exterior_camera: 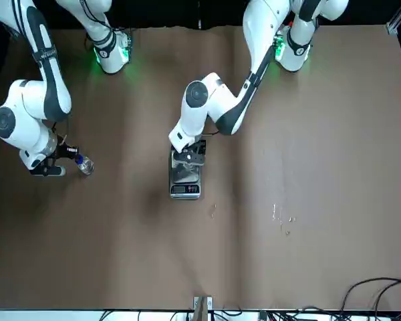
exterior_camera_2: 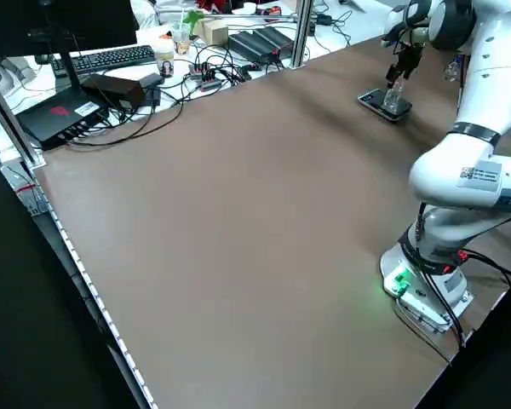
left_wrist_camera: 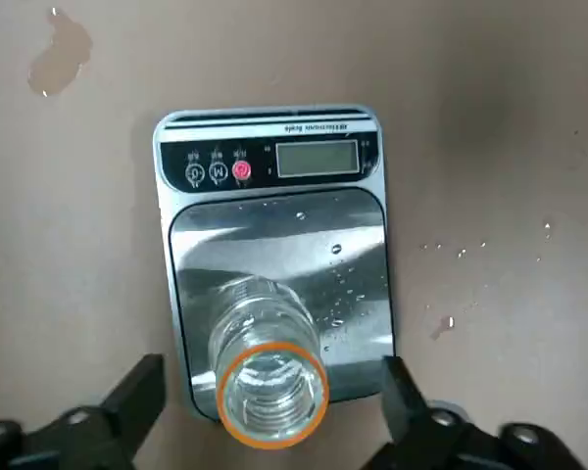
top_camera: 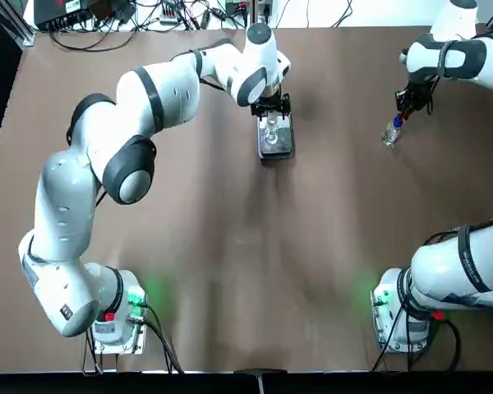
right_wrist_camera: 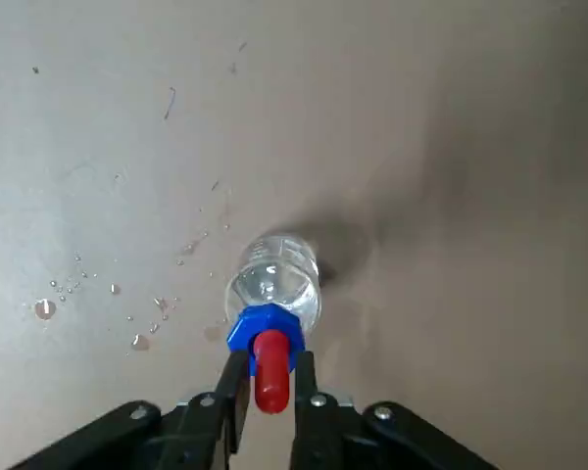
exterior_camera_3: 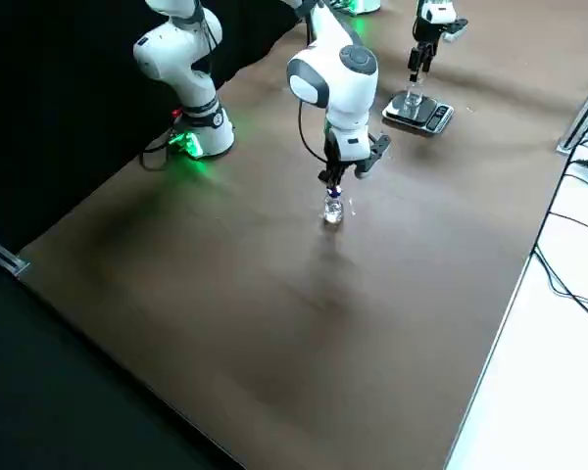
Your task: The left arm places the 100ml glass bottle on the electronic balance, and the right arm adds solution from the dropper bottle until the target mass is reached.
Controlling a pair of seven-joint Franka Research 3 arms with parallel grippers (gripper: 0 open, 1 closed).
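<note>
The electronic balance [top_camera: 278,148] lies at the table's far middle, and its display [left_wrist_camera: 317,159] shows no reading I can make out. The clear 100ml glass bottle [left_wrist_camera: 269,377] stands upright on the metal pan. My left gripper [top_camera: 271,111] hovers over it, open, with its fingers [left_wrist_camera: 137,392] wide on either side and clear of the glass. At the far right, the dropper bottle [right_wrist_camera: 274,279] stands on the table with its blue cap and red tip up. My right gripper [right_wrist_camera: 269,377] is shut on that tip.
Water droplets [right_wrist_camera: 44,308] speckle the table by the dropper bottle, and more [exterior_camera: 281,217] lie beyond the balance. Cables, a keyboard [exterior_camera_2: 111,58] and boxes crowd the table's far edge. The arm bases [top_camera: 123,316] [top_camera: 394,308] stand at the near edge.
</note>
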